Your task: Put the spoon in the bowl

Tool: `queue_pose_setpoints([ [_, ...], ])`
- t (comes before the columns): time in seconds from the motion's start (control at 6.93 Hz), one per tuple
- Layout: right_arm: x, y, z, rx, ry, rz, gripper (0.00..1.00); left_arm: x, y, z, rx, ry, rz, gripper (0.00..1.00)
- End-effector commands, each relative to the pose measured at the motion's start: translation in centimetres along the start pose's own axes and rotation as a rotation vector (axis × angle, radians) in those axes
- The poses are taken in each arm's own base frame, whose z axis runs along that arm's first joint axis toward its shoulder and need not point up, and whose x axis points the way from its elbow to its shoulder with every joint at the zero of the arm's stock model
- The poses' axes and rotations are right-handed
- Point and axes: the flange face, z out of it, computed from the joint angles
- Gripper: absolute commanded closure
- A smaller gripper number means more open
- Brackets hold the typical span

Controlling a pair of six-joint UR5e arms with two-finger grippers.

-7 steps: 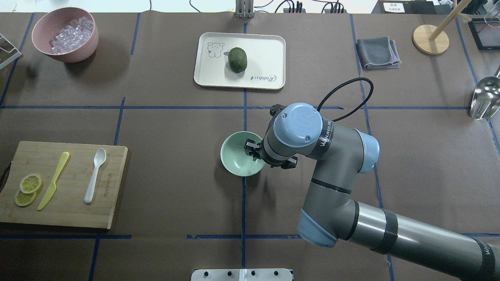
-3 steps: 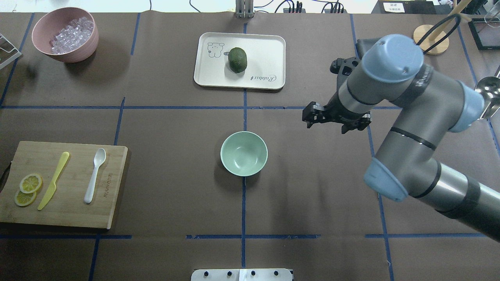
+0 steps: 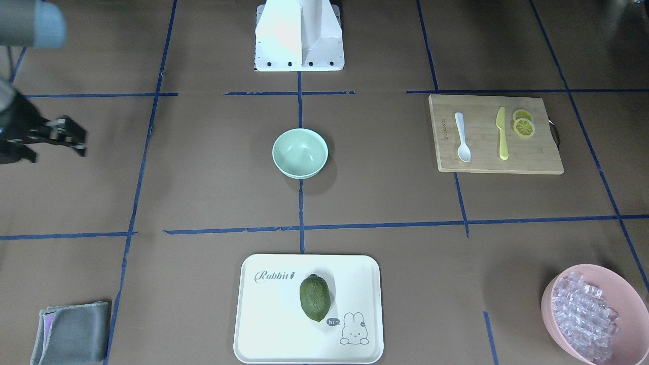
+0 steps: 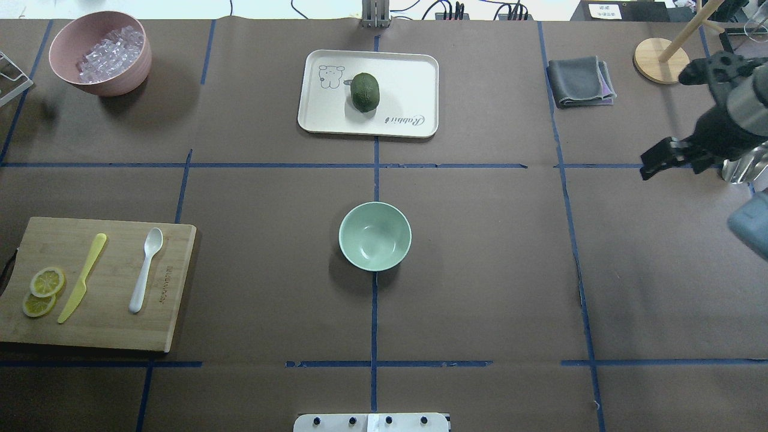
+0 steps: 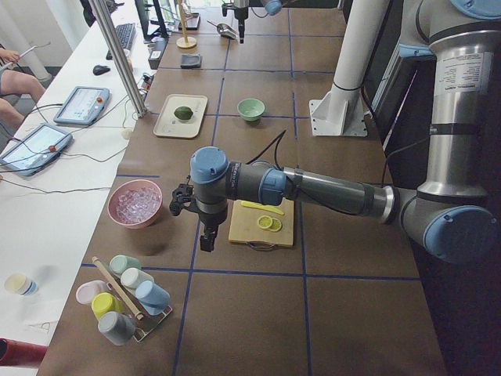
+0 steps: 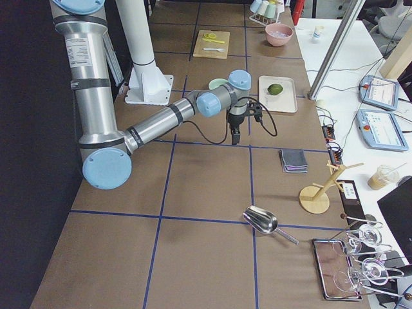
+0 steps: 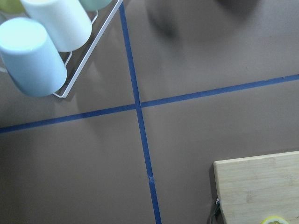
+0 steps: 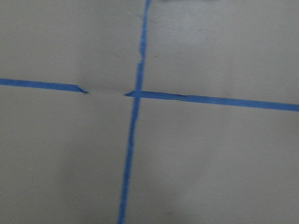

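Observation:
The white spoon [image 4: 146,270] lies on the wooden cutting board [image 4: 108,324] at the left, beside the yellow knife [image 4: 82,277]; it also shows in the front view [image 3: 462,137]. The mint-green bowl [image 4: 375,236] stands empty at the table's middle [image 3: 299,152]. My right gripper [image 4: 645,167] hovers far right of the bowl, looks open and holds nothing [image 3: 78,141]. My left gripper [image 5: 205,241] shows only in the left side view, hanging over the table off the board's outer end. I cannot tell if it is open or shut.
A pink bowl of ice pieces [image 4: 99,54] stands at the back left. A white tray [image 4: 408,72] holds a green fruit [image 4: 365,91]. A grey cloth [image 4: 579,81], a wooden stand [image 4: 660,60] and a metal scoop [image 4: 744,156] are at the right. A cup rack [image 5: 125,301] stands beyond the board.
My right gripper has left the bowl's rim and swung back and far to the right. The bowl stays in place. The spoon has not moved.

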Motion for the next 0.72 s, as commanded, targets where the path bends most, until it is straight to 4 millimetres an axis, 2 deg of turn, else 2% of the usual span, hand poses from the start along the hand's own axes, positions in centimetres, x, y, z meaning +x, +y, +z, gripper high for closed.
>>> queue_pose_setpoints([
  [0.0,17.8,9.8,-2.9,0.003,0.034,-0.100,0.00,1.3,-0.9,0.0,0.040,0.002,0.056,0.00],
  [0.14,22.2,14.7,-3.5,0.008,0.042,-0.070,0.00,2.8,-1.3,1.0,0.025,0.012,0.088,0.00],
  [0.29,23.4,16.5,-4.2,0.024,0.044,-0.018,0.00,6.8,-3.1,2.4,0.002,0.027,0.107,0.00],
  [0.43,23.6,16.3,-4.1,0.022,0.047,-0.010,0.00,10.5,-5.1,3.0,0.002,0.041,0.069,0.00],
  [0.58,23.4,16.0,-4.2,0.030,0.045,0.026,0.00,13.5,-5.9,4.2,0.011,0.058,0.030,0.00],
])
